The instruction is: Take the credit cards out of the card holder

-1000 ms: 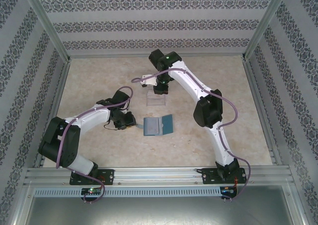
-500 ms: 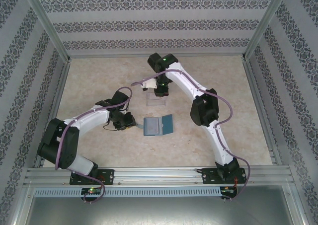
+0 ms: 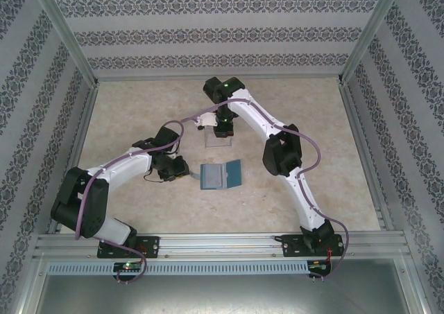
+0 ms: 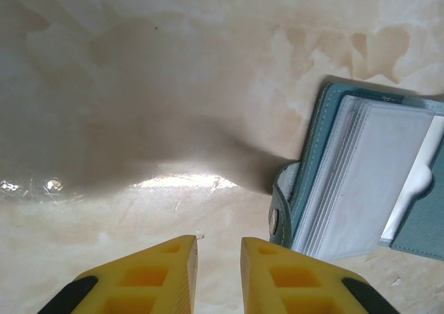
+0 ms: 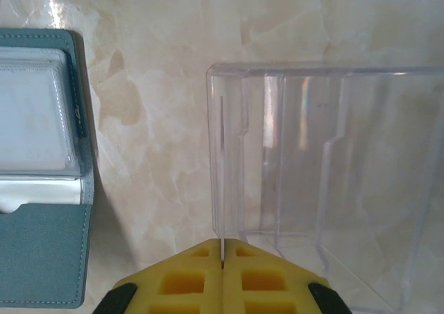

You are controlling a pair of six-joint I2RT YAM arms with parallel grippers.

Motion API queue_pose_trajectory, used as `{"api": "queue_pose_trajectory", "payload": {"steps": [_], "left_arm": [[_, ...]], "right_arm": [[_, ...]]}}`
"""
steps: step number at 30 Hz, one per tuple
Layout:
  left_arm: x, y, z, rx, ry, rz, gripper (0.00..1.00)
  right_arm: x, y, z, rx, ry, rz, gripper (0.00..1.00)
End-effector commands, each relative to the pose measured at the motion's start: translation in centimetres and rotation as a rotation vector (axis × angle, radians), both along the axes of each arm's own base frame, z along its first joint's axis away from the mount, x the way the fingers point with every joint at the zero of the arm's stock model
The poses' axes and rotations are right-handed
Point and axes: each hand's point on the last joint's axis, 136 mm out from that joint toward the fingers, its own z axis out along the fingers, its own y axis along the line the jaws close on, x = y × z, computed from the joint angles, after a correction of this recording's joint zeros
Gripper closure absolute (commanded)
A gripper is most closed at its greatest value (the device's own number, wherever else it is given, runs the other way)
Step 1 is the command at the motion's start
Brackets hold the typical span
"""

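The card holder [image 3: 220,176], one teal wallet, lies open like a book on the table [image 3: 132,113], its clear sleeves showing pale, near the one clear tray [image 3: 219,142]. We count two hands: the left hand [image 4: 218,248] released beside it, the right hand [image 5: 222,248] clenched by the tray.

Open card holder [image 3: 220,176] on table [image 3: 132,113], left claw [image 3: 186,177] beside it, right claw [image 3: 223,129] over clear tray [image 3: 219,143]

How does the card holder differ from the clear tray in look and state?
The card holder is opaque teal, the clear tray transparent. The card holder lies open with soft sleeves showing; the clear tray has rigid dividers. Both rest on the table, apart.
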Motion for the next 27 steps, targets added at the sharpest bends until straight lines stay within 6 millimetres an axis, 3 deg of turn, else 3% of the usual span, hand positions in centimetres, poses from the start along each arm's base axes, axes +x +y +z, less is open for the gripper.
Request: {"api": "queue_pose_trajectory", "payload": {"steps": [1, 7, 17, 27], "left_arm": [[0.0, 0.5, 0.6, 0.002, -0.01, 0.016, 0.77], [0.0, 0.5, 0.6, 0.002, -0.009, 0.017, 0.77], [-0.2, 0.9, 0.7, 0.012, -0.012, 0.029, 0.77], [-0.4, 1.0, 0.5, 0.018, -0.004, 0.031, 0.77]], "right_arm": [[-0.4, 0.6, 2.8, 0.027, -0.043, 0.032, 1.0], [0.5, 0.5, 3.8, 0.022, -0.108, 0.046, 1.0], [1.9, 0.5, 1.1, -0.005, -0.102, 0.049, 1.0], [1.0, 0.3, -0.1, -0.025, -0.048, 0.058, 1.0]]}}
